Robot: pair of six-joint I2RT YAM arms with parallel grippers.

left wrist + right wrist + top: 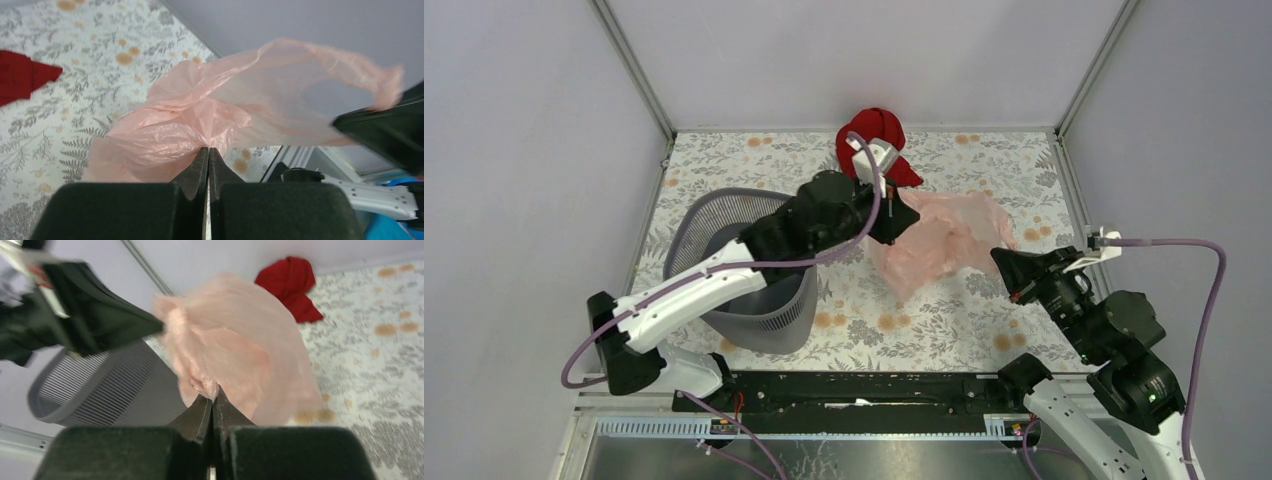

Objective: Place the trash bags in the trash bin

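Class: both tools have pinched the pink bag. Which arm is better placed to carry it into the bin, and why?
Left, probably. The left tool grips the pink bag right beside the grey bin; the right tool holds the bag's far side.

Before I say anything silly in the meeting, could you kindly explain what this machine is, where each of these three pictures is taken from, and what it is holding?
These are two robot arms bolted at the near edge of a table with a flowered cover. The top picture looks down from above and behind them; the other two come from small cameras on each wrist, so the dark shapes at the bottom there are that arm's own fingers. The left gripper and the right gripper are both shut on the same thin pink trash bag, each pinching a different part, so the film hangs between them. On the left of the table stands a grey mesh trash bin, under the left arm. At the far edge lies a red cloth bundle, which nothing holds.
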